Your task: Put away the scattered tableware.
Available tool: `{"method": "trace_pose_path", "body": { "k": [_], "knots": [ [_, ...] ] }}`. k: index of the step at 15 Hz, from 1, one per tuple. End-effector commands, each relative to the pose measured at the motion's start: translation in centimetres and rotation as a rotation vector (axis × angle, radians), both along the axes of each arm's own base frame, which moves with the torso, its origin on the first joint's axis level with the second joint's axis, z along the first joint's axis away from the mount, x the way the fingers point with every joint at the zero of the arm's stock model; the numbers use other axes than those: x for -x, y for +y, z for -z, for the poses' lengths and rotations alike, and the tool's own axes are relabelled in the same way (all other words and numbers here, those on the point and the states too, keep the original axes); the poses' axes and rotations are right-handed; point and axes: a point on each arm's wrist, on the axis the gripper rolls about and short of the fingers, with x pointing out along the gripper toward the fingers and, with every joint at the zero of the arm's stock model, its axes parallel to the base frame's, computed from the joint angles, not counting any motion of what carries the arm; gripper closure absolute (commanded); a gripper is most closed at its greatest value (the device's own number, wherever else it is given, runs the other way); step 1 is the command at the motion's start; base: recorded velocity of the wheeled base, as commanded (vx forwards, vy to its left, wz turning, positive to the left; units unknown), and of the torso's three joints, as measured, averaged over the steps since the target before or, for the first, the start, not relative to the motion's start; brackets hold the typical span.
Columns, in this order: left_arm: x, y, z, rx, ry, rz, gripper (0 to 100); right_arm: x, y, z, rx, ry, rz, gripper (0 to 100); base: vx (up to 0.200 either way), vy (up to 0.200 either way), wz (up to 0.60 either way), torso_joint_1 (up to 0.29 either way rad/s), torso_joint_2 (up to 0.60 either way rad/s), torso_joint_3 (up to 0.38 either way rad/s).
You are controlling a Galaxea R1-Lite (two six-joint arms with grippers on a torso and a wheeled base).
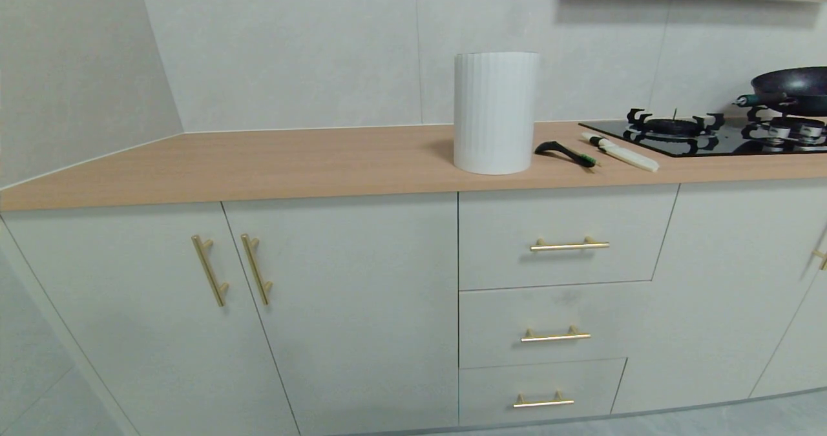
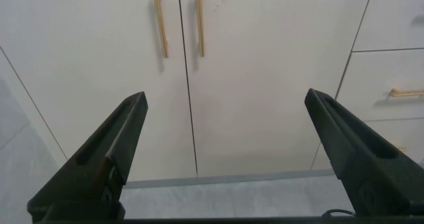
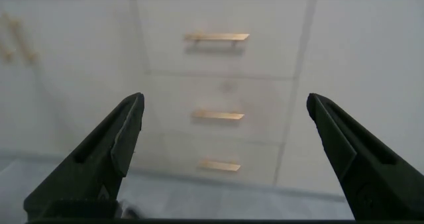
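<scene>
Nothing is being held so far, and the task is looking barely begun. The left fingers (image 2: 109, 151) are standing wide apart with nothing between them, facing the pair of cabinet doors (image 2: 265, 65) and their two upright gold handles. The right fingers (image 3: 106, 151) are spread just as wide, also gripping nothing, and are pointing at the stack of drawers (image 3: 218, 58) ahead of them.

The scattered tableware is lying well apart from both sets of fingers, up on the counter (image 1: 291, 161). A black-handled utensil (image 1: 567, 154) and a pale, long utensil (image 1: 620, 152) are resting side by side, just beside the white ribbed holder (image 1: 496, 113), between it and the gas hob (image 1: 711, 135). What kind of utensils they are is hard to tell.

Both pieces are apparently waiting to be picked up and stowed, probably in the holder. Each arm is likely needing to rise to counter level first.
</scene>
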Motion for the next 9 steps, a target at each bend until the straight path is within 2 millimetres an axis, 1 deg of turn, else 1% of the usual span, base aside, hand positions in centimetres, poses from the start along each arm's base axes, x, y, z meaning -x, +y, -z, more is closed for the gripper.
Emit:
{"method": "trace_pose_path", "body": {
  "k": [1, 2, 3, 4, 5, 7, 9],
  "knots": [
    [0.0, 0.0, 0.0, 0.0, 0.0, 0.0, 0, -6.8, 0.8, -2.3, 0.009, 0.319, -0.1, 0, 0.0, 0.0, 0.0, 0.0, 0.0, 0.0],
    [0.0, 0.0, 0.0, 0.0, 0.0, -0.001, 0, -8.6, 1.0, -2.3, 0.016, 0.39, -0.097, 0, 0.0, 0.0, 0.0, 0.0, 0.0, 0.0],
    [0.0, 0.0, 0.0, 0.0, 0.0, 0.0, 0, -9.6, 1.2, -2.4, 0.018, 0.421, -0.098, 0, 0.0, 0.0, 0.0, 0.0, 0.0, 0.0],
    [0.0, 0.0, 0.0, 0.0, 0.0, -0.001, 0, -12.7, 1.5, -2.2, 0.021, 0.484, -0.097, 0, 0.0, 0.0, 0.0, 0.0, 0.0, 0.0],
    [0.0, 0.0, 0.0, 0.0, 0.0, 0.0, 0, -14.4, 1.7, -1.8, 0.022, 0.496, -0.097, 0, 0.0, 0.0, 0.0, 0.0, 0.0, 0.0],
    [0.0, 0.0, 0.0, 0.0, 0.0, 0.0, 0, -18.8, 2.3, -0.1, 0.02, 0.52, -0.1, 0, 0.0, 0.0, 0.0, 0.0, 0.0, 0.0],
    [0.0, 0.0, 0.0, 0.0, 0.0, 0.0, 0, -22.1, 2.9, 1.7, 0.025, 0.503, -0.106, 0, 0.0, 0.0, 0.0, 0.0, 0.0, 0.0]
  ]
}}
